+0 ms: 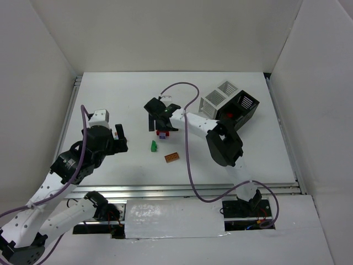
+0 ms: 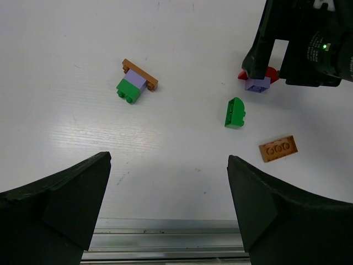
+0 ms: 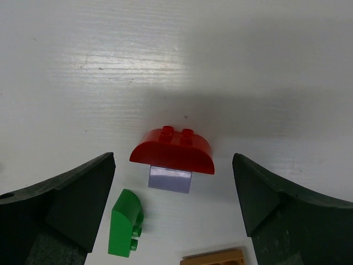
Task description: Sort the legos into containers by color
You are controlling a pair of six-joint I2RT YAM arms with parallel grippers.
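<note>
On the white worktop [image 1: 105,99], biggest stuff first. The two containers sit at the far right: a white mesh container [image 1: 218,98] and a black container [image 1: 245,107] right beside it, with something red showing inside the black one. My right arm [image 1: 220,141] is folded at the elbow and reaches left toward the middle, with the elbow close to both boxes. Its wrist is tipped down so the camera looks pretty much straight at the surface. My left arm [image 1: 77,160] is tucked up on the left side. My left tool [image 2: 168,160] hangs wide open with nothing in it.

So for the middle pile the right side is clearly nearer. My right tool [image 3: 174,160] has its jaws spread wide and empty. The red brick [image 3: 172,150], sitting on a purple brick [image 3: 170,180], is right under it, centred in the gap.

The bit that matters is that the red brick's long axis runs from one finger across to the other, so closing would pinch it end to end. I reckon the gap is wide enough for that, so a straight drop should do it.

The green brick [image 3: 126,223] and the orange-brown brick [image 3: 215,256] lie just on the near side, apart from that stack. The green one is close enough that a finger might nudge it going down. A three-colour stack [image 2: 137,83] (orange-brown, purple, green) lies off toward my left arm's side, so I'd leave that one to the left tool.
</note>
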